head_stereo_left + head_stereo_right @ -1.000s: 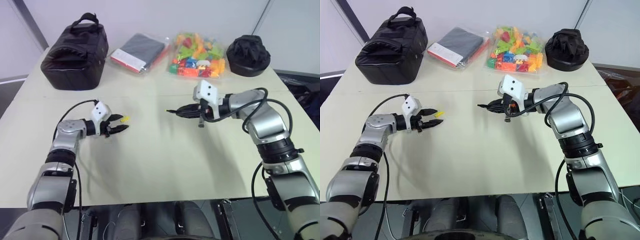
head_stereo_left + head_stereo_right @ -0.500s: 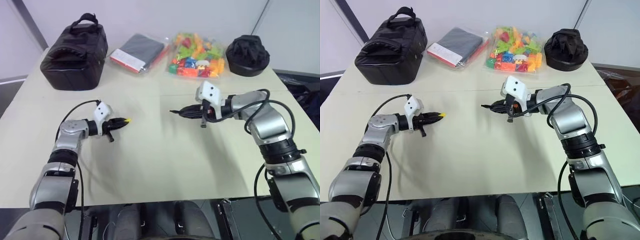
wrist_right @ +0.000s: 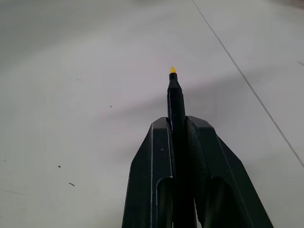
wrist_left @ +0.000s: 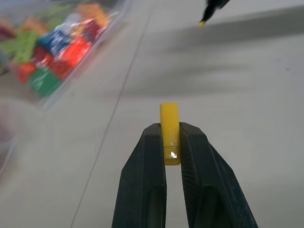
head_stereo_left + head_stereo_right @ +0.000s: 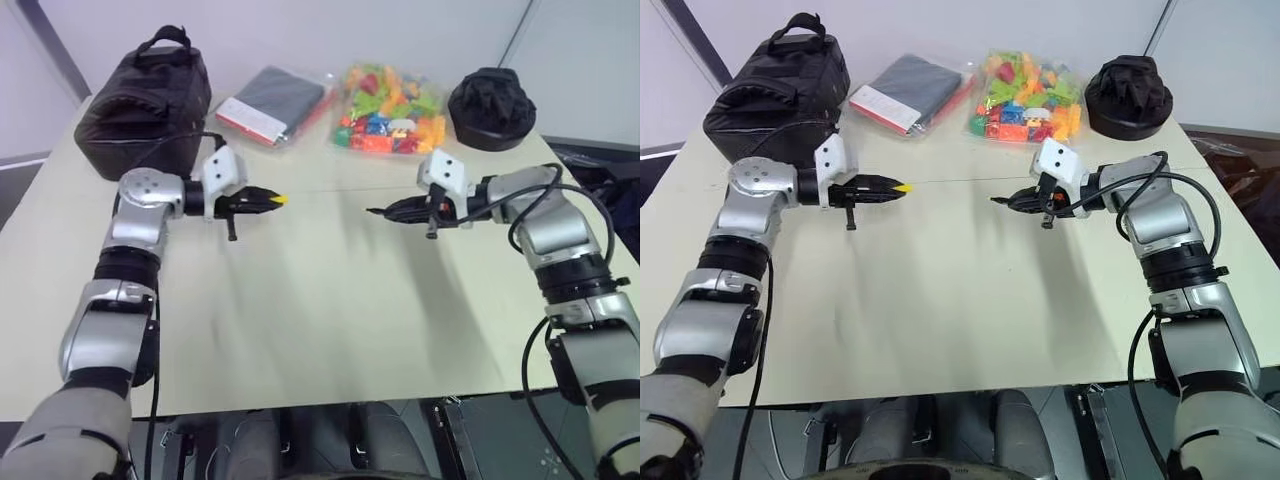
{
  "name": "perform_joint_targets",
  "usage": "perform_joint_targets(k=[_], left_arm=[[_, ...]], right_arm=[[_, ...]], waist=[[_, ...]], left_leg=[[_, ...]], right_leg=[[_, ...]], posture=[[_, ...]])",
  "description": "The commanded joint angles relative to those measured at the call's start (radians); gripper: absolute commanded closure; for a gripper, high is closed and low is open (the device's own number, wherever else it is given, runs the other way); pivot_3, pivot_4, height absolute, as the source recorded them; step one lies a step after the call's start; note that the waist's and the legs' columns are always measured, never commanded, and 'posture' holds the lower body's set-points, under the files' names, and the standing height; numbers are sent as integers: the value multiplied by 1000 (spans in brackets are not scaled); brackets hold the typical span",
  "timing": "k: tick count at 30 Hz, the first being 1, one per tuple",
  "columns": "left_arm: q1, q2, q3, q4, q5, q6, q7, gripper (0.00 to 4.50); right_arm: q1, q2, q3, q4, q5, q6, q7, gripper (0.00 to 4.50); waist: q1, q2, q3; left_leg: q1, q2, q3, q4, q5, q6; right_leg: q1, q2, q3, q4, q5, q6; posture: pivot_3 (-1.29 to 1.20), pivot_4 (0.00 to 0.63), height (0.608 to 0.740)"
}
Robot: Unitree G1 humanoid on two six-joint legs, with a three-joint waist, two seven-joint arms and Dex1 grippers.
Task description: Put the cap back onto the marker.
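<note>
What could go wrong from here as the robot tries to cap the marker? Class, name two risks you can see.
1. The cap is pinched by only part of its length in the left gripper, so pushing it on may make it slip or tilt.
2. The marker in the right gripper has a narrow yellow tip facing the cap across a gap; slight misalignment would miss the opening.

Yellow cap (image 4: 169, 126), black marker (image 3: 175, 107) – yellow tip, black pincer fingers (image 4: 142, 185), pale beige table (image 5: 330, 300), multicoloured toy pieces (image 5: 393, 110)
</note>
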Motion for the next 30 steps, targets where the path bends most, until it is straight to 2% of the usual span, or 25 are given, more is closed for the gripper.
perform_joint_targets(k=[1, 10, 19, 30], left_arm=[[-77, -37, -30, 9, 6, -41, -44, 4436], [-143, -131, -56, 155, 39, -132, -36, 4436], [-182, -173, -45, 249, 60, -181, -1, 4436], [-183, -186, -41, 255, 59, -189, 8, 4436]], right_arm=[[-46, 8, -20, -25, -3, -27, -1, 4500], [-17, 24, -23, -158, 19, 33, -13, 4500], [5, 25, -22, -219, 29, 69, -16, 4500], [10, 37, -17, -230, 32, 77, -21, 4500]], waist=[[1, 0, 0], [2, 0, 0], [4, 0, 0], [3, 0, 0]], left_leg=[[0, 0, 0, 0, 0, 0], [0, 0, -1, 0, 0, 0], [0, 0, -3, 1, 0, 0], [0, 0, -3, 1, 0, 0]], right_leg=[[0, 0, 0, 0, 0, 0], [0, 0, 0, 0, 0, 0], [0, 0, 0, 0, 0, 0], [0, 0, 0, 0, 0, 0]], posture=[[0, 150, 740], [0, 150, 740], [0, 150, 740], [0, 150, 740]])
